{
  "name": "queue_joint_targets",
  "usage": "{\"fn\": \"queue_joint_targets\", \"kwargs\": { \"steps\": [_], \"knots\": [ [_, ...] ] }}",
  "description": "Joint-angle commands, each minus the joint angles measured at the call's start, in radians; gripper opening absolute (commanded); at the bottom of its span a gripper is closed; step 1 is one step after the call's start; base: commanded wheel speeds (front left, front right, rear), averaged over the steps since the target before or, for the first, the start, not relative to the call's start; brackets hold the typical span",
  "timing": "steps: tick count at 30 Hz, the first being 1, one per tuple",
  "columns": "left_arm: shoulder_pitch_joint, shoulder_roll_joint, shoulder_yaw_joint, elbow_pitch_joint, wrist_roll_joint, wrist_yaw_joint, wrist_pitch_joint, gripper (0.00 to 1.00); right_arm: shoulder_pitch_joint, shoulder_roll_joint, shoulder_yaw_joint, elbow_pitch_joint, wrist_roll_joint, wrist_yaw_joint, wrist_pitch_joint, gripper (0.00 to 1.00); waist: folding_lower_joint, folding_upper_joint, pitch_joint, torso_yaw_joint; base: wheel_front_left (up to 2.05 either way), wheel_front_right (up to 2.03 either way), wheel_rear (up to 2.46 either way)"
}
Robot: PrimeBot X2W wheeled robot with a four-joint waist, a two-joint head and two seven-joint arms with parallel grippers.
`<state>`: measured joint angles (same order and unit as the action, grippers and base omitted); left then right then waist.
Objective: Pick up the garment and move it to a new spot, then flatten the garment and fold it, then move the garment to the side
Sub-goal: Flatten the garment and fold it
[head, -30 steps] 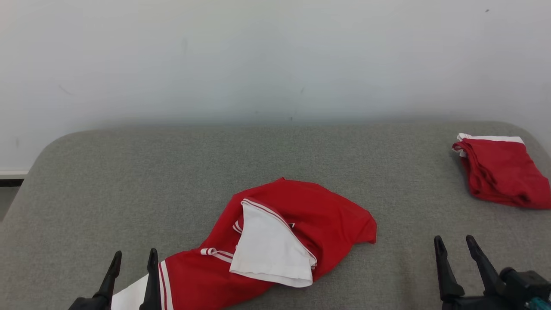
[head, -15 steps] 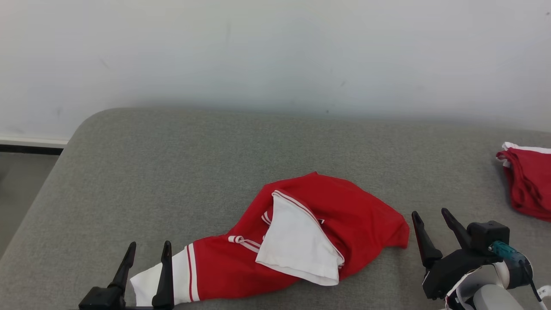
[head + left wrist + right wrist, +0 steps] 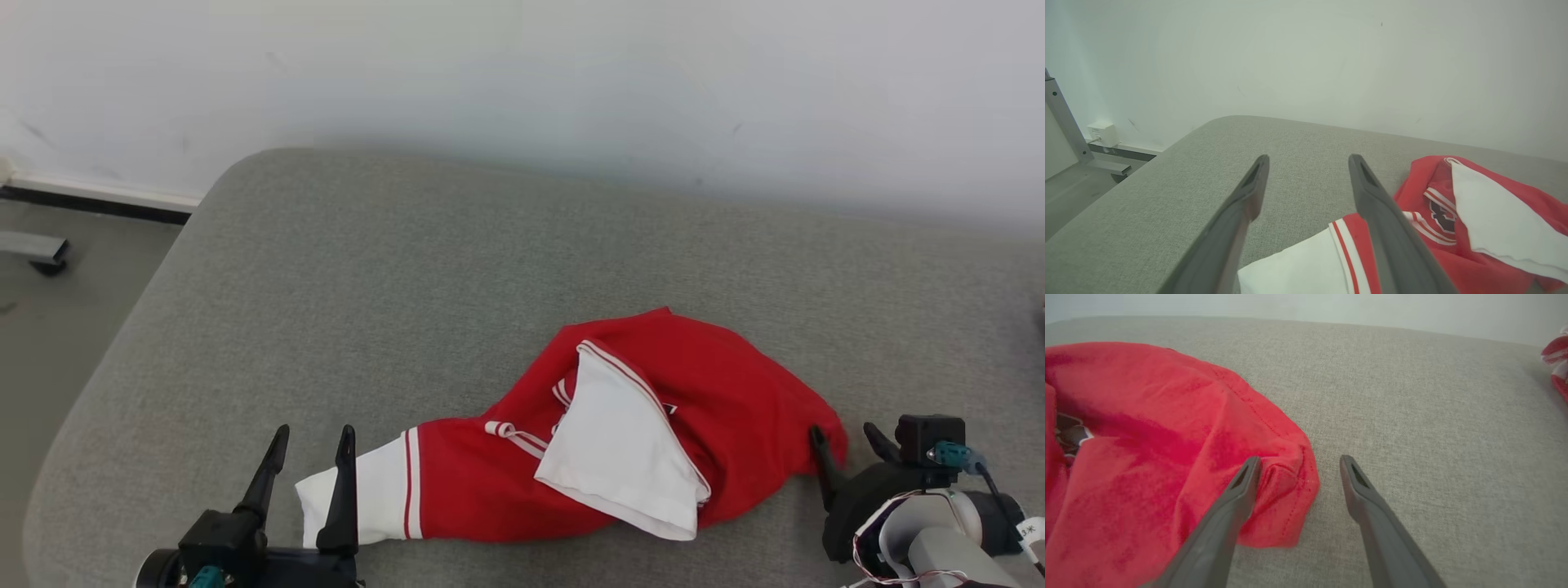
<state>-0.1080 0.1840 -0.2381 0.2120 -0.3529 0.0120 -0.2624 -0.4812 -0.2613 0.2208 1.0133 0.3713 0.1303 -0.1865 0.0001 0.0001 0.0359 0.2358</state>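
The garment [image 3: 735, 408] is a crumpled red shirt with white sleeves and striped trim, lying on the grey padded surface [image 3: 457, 269] toward its near edge. One white sleeve end [image 3: 1298, 269] reaches out to the left. My left gripper [image 3: 312, 445] stands open at that sleeve end, its right finger over the white cloth. My right gripper [image 3: 845, 437] is open at the garment's right corner [image 3: 1286, 486], which lies between its fingers; the left finger rests over the red cloth.
A second red and white garment [image 3: 1555, 359] lies far off to the right on the surface. The surface's left edge [image 3: 122, 343] drops to the floor, where a grey metal leg [image 3: 1065, 126] stands. A white wall runs behind.
The head camera has turned left, shifting the whole scene right. My right gripper has come in to the garment's right corner, which now lies between its fingers. The left gripper stays at the sleeve.
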Motion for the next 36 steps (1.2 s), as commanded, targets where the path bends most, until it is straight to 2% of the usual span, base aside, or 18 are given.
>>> {"fn": "queue_joint_targets", "kwargs": {
  "steps": [1,4,5,6,7,13,22,30,35,36],
  "knots": [
    [-0.012,-0.005,0.002,0.004,0.007,-0.003,-0.003,1.00,-0.011,0.002,0.005,0.021,0.008,0.001,-0.005,1.00,-0.0001,-0.0001,0.016,0.020,0.00,0.00,0.00],
    [-0.022,-0.013,0.008,0.010,0.012,-0.012,-0.003,1.00,-0.025,0.012,0.021,0.076,0.025,0.001,-0.007,1.00,-0.0001,-0.0001,0.022,0.030,0.00,0.00,0.00],
    [-0.022,-0.015,0.012,0.011,0.014,-0.014,-0.003,1.00,-0.029,0.019,0.028,0.087,0.034,0.001,-0.008,0.80,-0.0001,-0.0001,0.023,0.032,0.00,0.00,0.00],
    [-0.022,-0.016,0.015,0.013,0.015,-0.018,-0.003,1.00,-0.034,0.021,0.035,0.097,0.040,0.001,-0.012,0.47,-0.0001,-0.0001,0.024,0.033,0.00,0.00,0.00],
    [-0.021,-0.018,0.019,0.015,0.017,-0.020,-0.003,1.00,-0.034,0.025,0.043,0.107,0.047,0.001,-0.011,0.00,-0.0001,-0.0001,0.024,0.033,0.00,0.00,0.00],
    [0.001,-0.027,0.040,0.022,0.032,-0.023,-0.003,1.00,-0.052,0.010,0.080,0.119,0.095,0.001,-0.039,0.00,-0.0001,-0.0001,0.009,0.017,0.00,0.00,0.00],
    [0.049,-0.041,0.075,0.013,0.038,-0.027,-0.003,1.00,0.006,-0.109,0.067,0.029,0.162,0.001,-0.078,0.00,-0.0001,-0.0001,-0.045,-0.067,0.00,0.00,0.00],
    [0.065,-0.061,0.095,0.006,0.051,-0.043,-0.003,1.00,0.168,-0.207,-0.036,-0.093,0.200,0.001,-0.079,0.00,-0.0001,-0.0001,-0.053,-0.127,0.00,0.00,0.00],
    [0.070,-0.068,0.106,0.002,0.059,-0.046,-0.003,1.00,0.237,-0.202,-0.089,-0.137,0.194,0.001,-0.079,0.00,-0.0001,-0.0001,-0.050,-0.147,0.00,0.00,0.00],
    [0.071,-0.069,0.108,0.003,0.062,-0.047,-0.003,1.00,0.244,-0.201,-0.101,-0.156,0.186,0.001,-0.079,0.48,-0.0001,-0.0001,-0.050,-0.152,0.00,0.00,0.00]
  ]
}}
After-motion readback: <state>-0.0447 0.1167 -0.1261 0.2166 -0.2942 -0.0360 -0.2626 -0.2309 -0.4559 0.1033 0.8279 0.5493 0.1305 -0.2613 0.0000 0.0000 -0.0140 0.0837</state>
